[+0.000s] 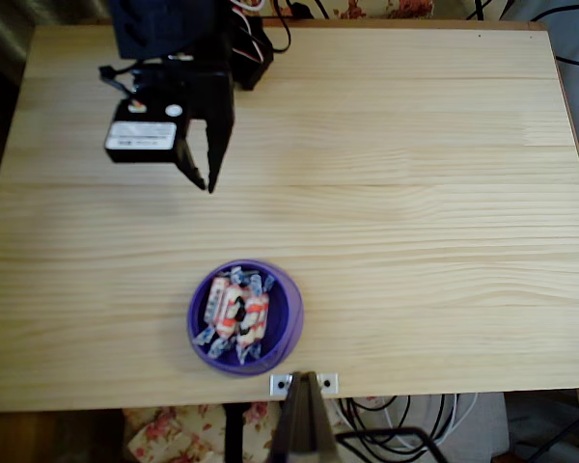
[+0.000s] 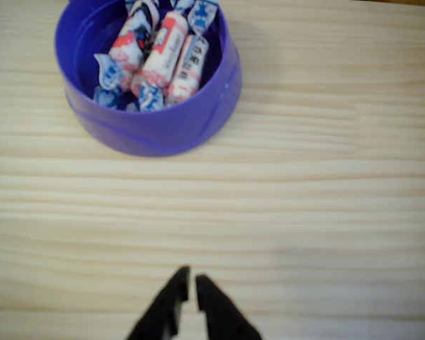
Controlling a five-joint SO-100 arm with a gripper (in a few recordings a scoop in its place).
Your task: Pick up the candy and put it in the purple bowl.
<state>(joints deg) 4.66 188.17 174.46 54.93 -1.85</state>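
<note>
In the overhead view the black arm (image 1: 169,87) reaches in from the far edge of the bench (image 1: 415,193), near its far left corner. Its end effector (image 1: 208,178) points toward the near edge, the two dark fingers drawn nearly together at the tips with only a thin slit between them, gripping nothing. In the wrist view the end effector (image 2: 190,283) shows the same narrow gap above bare wood.

To the right of that and closer to the near edge sits the bowl (image 1: 288,311), left of the middle of that edge and well apart from the end effector. Inside it lie several wrapped candies (image 1: 236,311), side by side and touching. The wrist view shows the bowl (image 2: 198,120) with the candies (image 2: 166,57) resting on its floor, white and orange-red with bluish twisted ends.
</note>
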